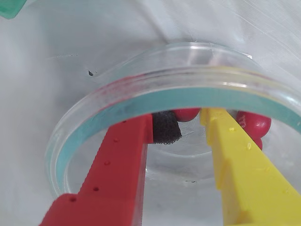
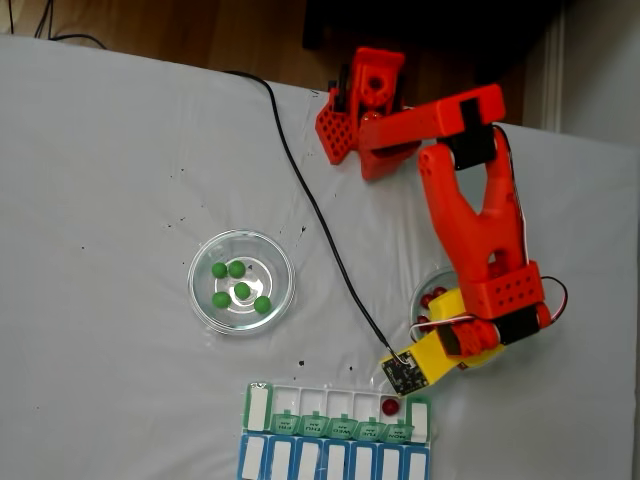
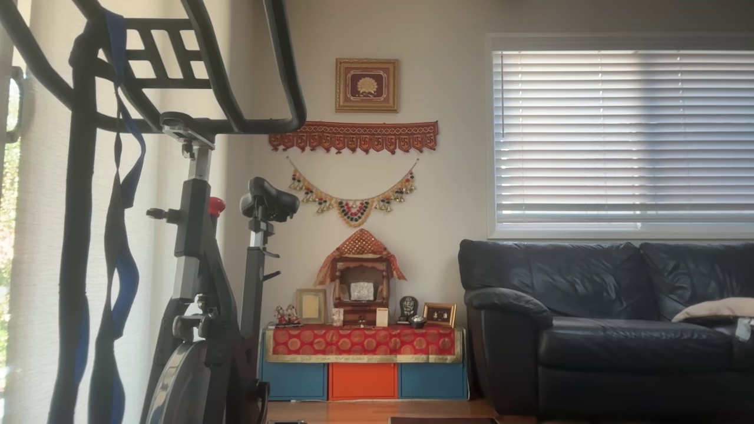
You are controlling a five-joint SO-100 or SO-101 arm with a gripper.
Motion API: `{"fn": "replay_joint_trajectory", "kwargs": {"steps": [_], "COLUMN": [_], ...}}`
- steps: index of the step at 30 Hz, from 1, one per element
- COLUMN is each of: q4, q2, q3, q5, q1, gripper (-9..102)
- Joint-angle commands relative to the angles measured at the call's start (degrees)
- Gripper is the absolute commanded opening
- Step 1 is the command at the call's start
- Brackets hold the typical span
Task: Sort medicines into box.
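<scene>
Overall: sorting is under way, judged from how things lie; one red ball (image 2: 389,406) already sits in an open compartment of the box.
Table: white cloth (image 2: 110,180) carries everything, largest first below.
Arm: orange arm (image 2: 470,215) reaches from its base at the top of the fixed view down over the right dish, likely to fetch another red ball.
Box: pill box (image 2: 335,440) lies at the bottom edge of the fixed view, green lids above a blue row, placed near both dishes so each carry is short.
Left dish: clear glass dish (image 2: 241,281) holds five green balls (image 2: 241,289), apart from the arm.
Right dish: second dish (image 1: 141,80) holds the red balls (image 1: 254,123), keeping colours separate.
Gripper: gripper (image 1: 190,123) is lowered inside this dish, its jaws parted, red finger with black pad on the left of the wrist view, yellow on the right.
Grasp: a red ball (image 1: 187,113) lies just between the tips; seemingly not yet clamped, though the rim hides part of it.
</scene>
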Motion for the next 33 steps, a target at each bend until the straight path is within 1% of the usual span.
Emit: {"fn": "replay_joint_trajectory", "kwargs": {"steps": [1, 23, 28, 33], "q4": [0.6, -0.6, 1.1, 5.4], "q2": [3.0, 10.1, 11.9, 12.4], "q3": [-3.0, 0.4, 0.3, -1.7], "q5": [-0.1, 0.6, 1.4, 2.8], "q1": [-0.2, 0.4, 0.4, 0.0], "gripper": [1, 1, 1, 1]}}
